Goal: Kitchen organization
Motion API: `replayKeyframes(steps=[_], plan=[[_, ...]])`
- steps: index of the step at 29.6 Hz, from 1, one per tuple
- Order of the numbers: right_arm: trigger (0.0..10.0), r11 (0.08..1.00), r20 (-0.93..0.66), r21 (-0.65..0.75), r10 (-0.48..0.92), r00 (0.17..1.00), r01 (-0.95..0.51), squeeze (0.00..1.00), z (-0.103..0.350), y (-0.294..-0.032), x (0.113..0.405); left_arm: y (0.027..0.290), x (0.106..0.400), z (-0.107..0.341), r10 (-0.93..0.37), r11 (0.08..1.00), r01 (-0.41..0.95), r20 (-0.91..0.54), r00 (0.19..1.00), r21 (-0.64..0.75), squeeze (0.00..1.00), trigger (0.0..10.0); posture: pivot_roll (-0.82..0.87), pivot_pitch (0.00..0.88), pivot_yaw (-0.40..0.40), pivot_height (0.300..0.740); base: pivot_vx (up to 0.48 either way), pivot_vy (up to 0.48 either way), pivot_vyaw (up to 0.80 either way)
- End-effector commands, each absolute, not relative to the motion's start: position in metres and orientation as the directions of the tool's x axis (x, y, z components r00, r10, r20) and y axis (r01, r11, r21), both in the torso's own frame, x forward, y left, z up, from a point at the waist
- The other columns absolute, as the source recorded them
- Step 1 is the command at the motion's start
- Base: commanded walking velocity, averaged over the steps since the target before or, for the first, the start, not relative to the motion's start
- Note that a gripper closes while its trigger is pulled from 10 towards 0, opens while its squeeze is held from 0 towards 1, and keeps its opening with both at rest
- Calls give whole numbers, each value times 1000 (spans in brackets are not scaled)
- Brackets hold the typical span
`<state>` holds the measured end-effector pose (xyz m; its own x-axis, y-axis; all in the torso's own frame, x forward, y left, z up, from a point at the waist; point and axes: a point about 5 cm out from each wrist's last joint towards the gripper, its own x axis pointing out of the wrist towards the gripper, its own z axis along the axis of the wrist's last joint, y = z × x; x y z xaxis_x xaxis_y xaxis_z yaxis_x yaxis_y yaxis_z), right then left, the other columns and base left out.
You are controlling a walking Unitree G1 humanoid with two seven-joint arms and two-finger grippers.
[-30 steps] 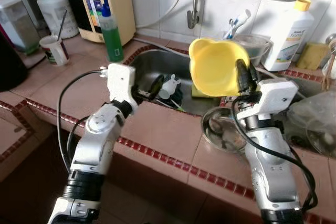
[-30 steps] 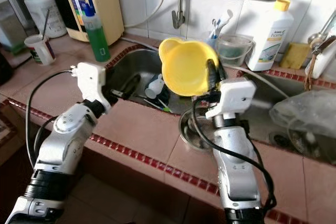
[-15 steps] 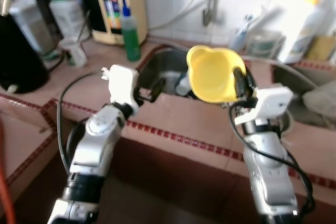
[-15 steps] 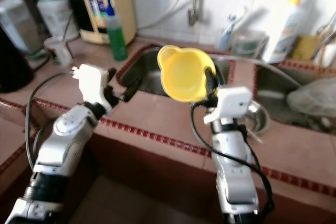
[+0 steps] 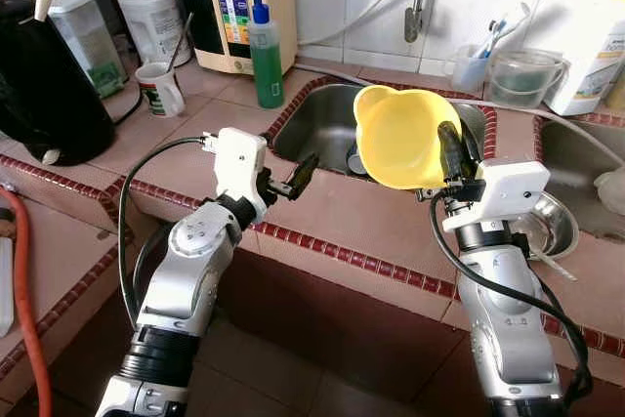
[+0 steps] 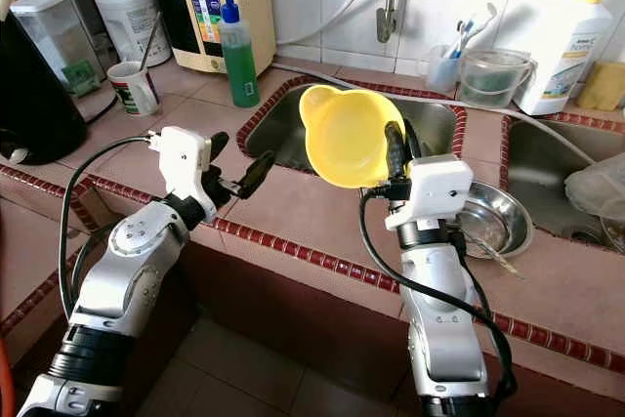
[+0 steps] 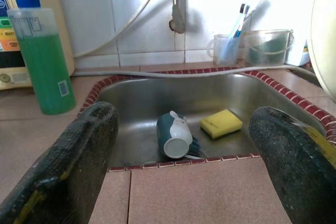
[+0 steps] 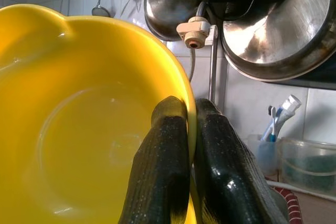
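Above the sink [image 5: 332, 124]: yellow bowl [image 5: 398, 137], held up on edge, hollow facing the left arm.
Right gripper [image 8: 191, 124]: fingers pinching the bowl's rim, one inside and one outside (clearest in the right wrist view).
Right arm pose: forearm upright over the counter edge, wrist just beside a steel bowl [image 6: 500, 219] on the tiles.
Left gripper [image 6: 239, 165]: fingers spread wide, holding nothing, over the counter beside the sink's near corner.
Left arm pose: bent at the elbow, reaching forward and up.
Left wrist view: dark green mug [image 7: 176, 135] on its side and yellow sponge [image 7: 221, 123] on the sink floor.
Left of the sink: green bottle [image 5: 266, 58]; behind the sink: toothbrush cup [image 5: 470, 67].
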<state>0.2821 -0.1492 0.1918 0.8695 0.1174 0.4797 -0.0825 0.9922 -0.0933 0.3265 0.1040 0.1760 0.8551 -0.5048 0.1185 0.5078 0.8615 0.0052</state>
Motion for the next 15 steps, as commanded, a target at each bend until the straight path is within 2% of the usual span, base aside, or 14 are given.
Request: replayKeyframes(steps=[1, 15], plan=[[10000, 991, 491, -91, 127, 862, -94, 0, 194, -146, 282, 106, 325, 178, -511, 858, 513, 114, 852, 21, 0, 10000, -188, 0, 66, 711, 0, 0, 0], [10000, 992, 484, -92, 122, 866, -88, 0, 193, -147, 282, 105, 325, 179, -514, 856, 517, 114, 850, 4, 0, 10000, -188, 3, 68, 711, 312, 0, 0]])
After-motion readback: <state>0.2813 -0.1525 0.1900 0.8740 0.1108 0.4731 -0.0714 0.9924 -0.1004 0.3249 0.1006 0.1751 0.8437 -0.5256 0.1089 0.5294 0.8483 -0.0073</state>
